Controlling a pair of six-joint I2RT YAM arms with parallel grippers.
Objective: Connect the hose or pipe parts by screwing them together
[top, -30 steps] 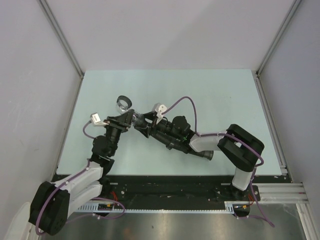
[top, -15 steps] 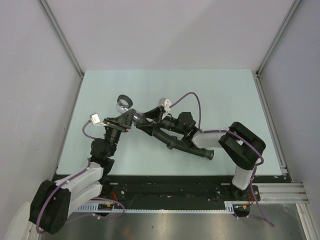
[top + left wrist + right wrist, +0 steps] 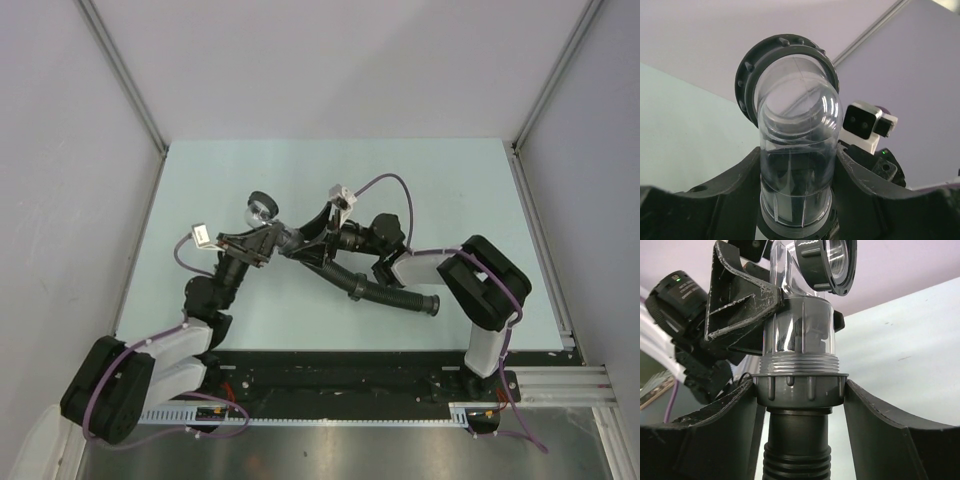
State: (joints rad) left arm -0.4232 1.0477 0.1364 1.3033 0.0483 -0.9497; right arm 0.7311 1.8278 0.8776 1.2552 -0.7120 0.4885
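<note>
Two grippers faced each other near the middle of the table [image 3: 450, 190] in the top view. The left gripper [image 3: 262, 240] was clamped on the clear elbow fitting [image 3: 262, 212], whose open end pointed to 12 o'clock. At its 3 o'clock, just beside it, the right gripper [image 3: 308, 243] was closed on the hose collar [image 3: 290, 240]. The black ribbed hose [image 3: 375, 293] trailed off toward 4 o'clock on the table. The joint axis ran 10 to 4. A purple cable [image 3: 385, 190] looped above the right wrist, apart from the joint.

Left wrist view: the elbow stood upright between both fingers, and the grey ring [image 3: 747, 75] on its far end faced 11 o'clock. The right wrist's camera block [image 3: 865, 124] sat close at 3 o'clock.

Right wrist view: the axis ran 6 to 12. The collar was pinched between both fingers, with the hose below it and the elbow's threaded end [image 3: 800, 364] entering from above. Some thread turns showed above the collar, so I judged the joint started but not seated. The left gripper's finger [image 3: 740, 305] sat just above the collar at 11 o'clock, likely leaving little room for turning.
</note>
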